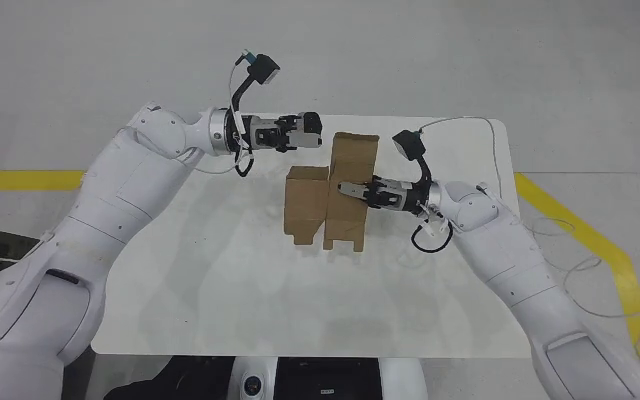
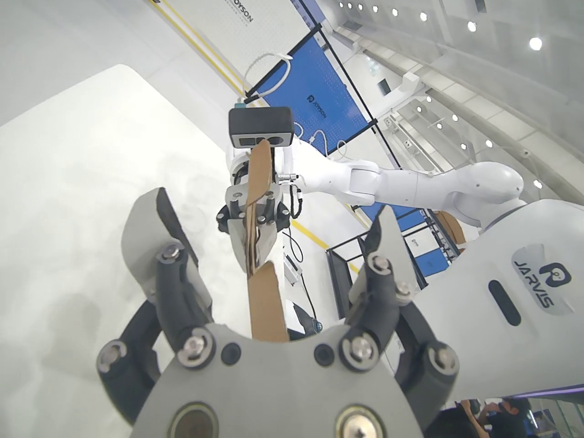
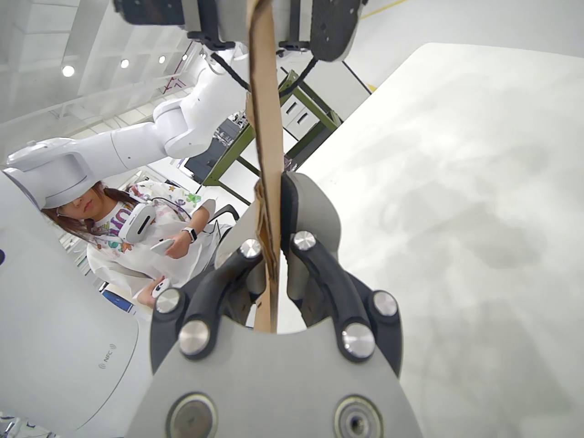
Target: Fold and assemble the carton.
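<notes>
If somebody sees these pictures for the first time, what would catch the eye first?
The brown flattened carton over the middle of the white table stands out most. The right gripper is shut on it, reaching in from its own side. The left gripper hovers open near the carton's far corner.

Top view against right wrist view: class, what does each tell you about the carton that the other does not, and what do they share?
Top view: the flat brown cardboard carton shows its broad panels face-on, over the white table. Right wrist view: the carton appears edge-on, and the right gripper is seen close up, clamped on that edge. Shared: the carton, the table, and the open left gripper at the carton's other end.
</notes>
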Robot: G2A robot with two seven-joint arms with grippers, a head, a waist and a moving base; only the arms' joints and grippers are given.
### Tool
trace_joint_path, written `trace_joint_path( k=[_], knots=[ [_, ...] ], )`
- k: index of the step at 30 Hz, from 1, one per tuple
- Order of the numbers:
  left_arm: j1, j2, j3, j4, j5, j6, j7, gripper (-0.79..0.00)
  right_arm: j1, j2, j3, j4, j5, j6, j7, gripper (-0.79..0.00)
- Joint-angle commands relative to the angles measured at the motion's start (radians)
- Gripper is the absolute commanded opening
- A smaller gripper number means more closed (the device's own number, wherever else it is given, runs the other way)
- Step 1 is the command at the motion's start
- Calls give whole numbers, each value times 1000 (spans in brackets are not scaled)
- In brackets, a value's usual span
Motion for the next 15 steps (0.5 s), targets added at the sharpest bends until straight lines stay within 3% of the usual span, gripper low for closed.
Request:
trace_joint_path(
  k=[1,15],
  knots=[
    [5,5,-4,20,16,-8,8,0,-6,4,15,1,7,0,-7,-785],
    [73,20,19,29,111,-48,48,0,-103,10,117,-49,-69,46,-288,-785]
  ],
)
